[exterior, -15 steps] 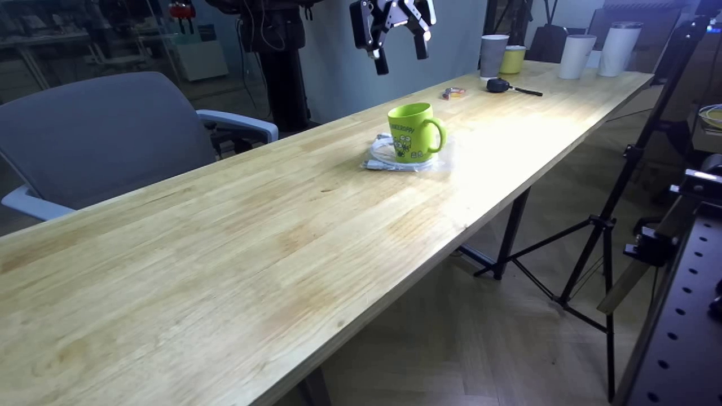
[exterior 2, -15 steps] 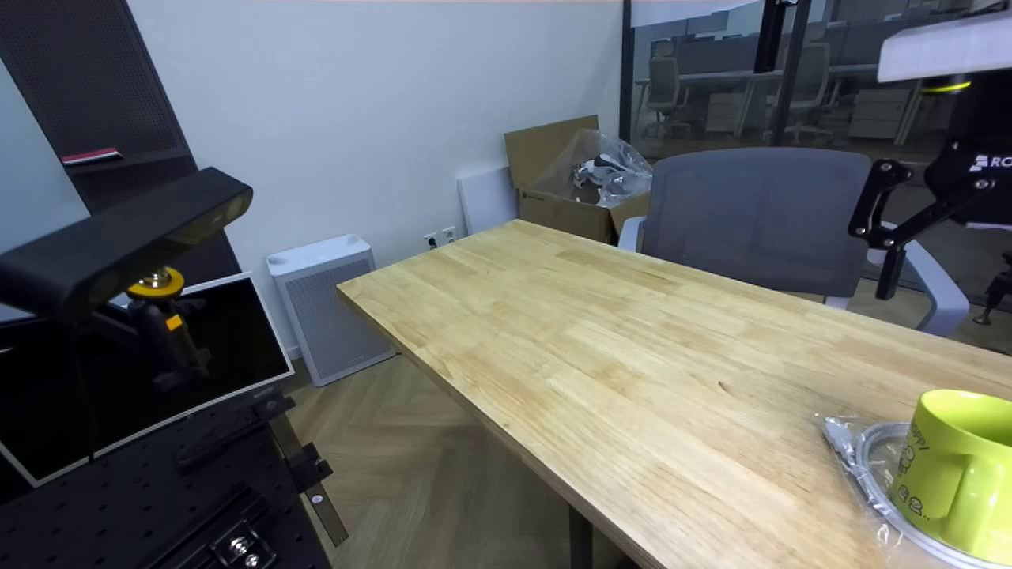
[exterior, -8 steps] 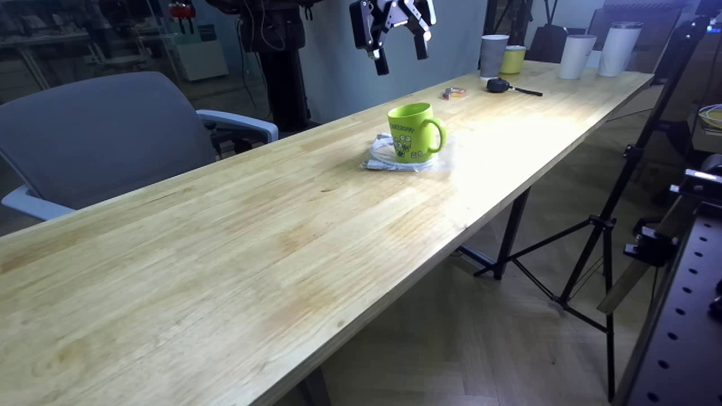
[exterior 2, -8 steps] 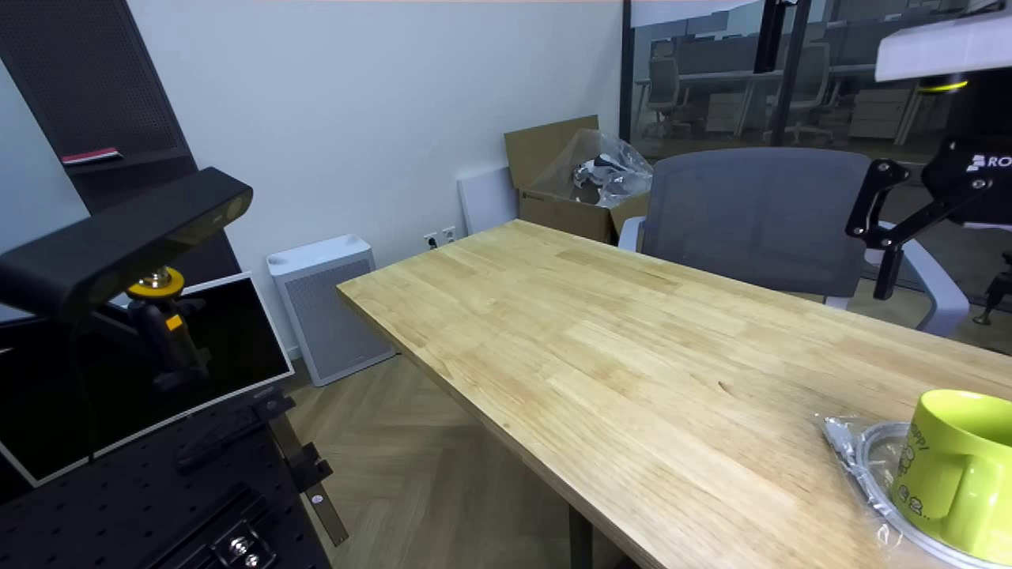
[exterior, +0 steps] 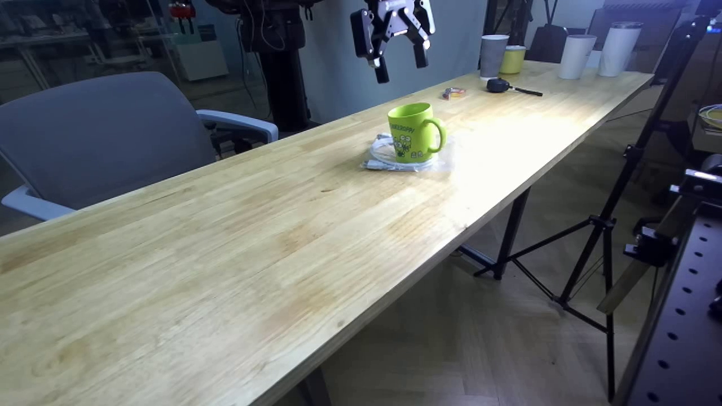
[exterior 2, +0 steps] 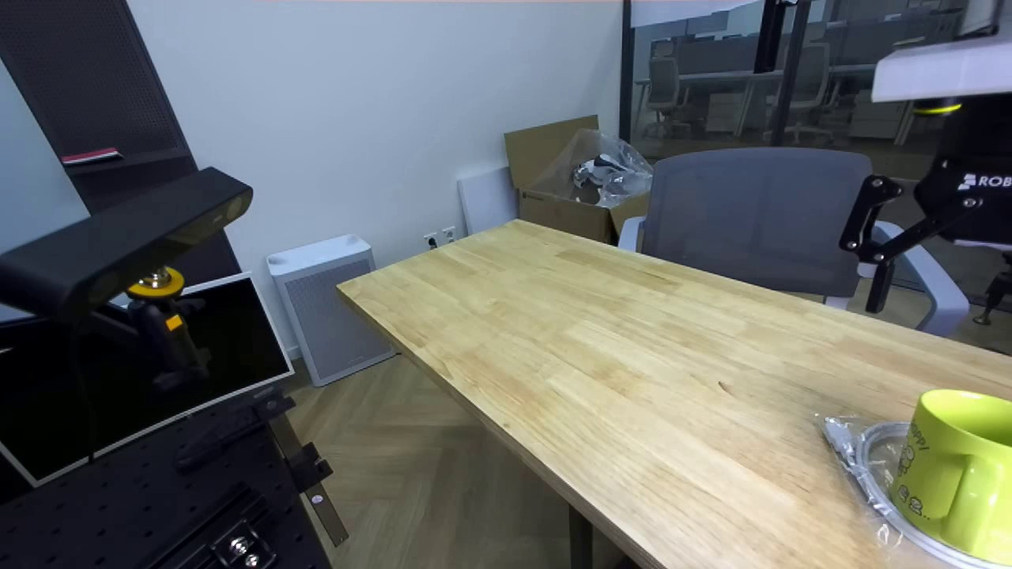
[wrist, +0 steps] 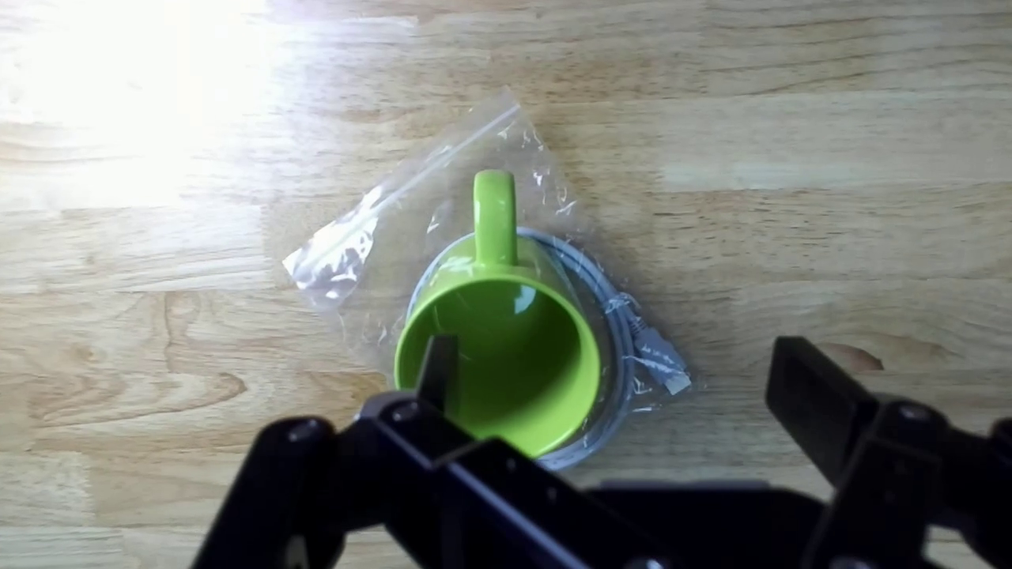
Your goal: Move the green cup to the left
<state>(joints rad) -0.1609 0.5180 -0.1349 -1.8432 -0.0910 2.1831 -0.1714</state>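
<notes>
The green cup (exterior: 410,135) stands upright on a bagged pale cable (exterior: 379,152) on the table in both exterior views. In an exterior view the cup (exterior 2: 953,474) is partly cut off at the right edge. In the wrist view I look down into the cup (wrist: 506,356); its handle points to the top of the picture. My gripper (exterior: 401,69) is open and empty, above the table and higher than the cup. In the wrist view the gripper (wrist: 621,356) has its left finger overlapping the cup's opening and its right finger over bare wood. The fingers are apart from the cup.
A clear plastic bag (wrist: 403,205) lies around and under the cup. Farther back stand a grey cup (exterior: 492,56), a yellowish cup (exterior: 513,60) and two white cups (exterior: 576,56). A black item with a strap (exterior: 498,85) and a small packet (exterior: 453,93) lie before them. A chair (exterior: 107,135) stands beside the table.
My gripper has moved slightly lower, and a little left in an exterior view, in the last half second. It stays open. The green cup has not moved.
</notes>
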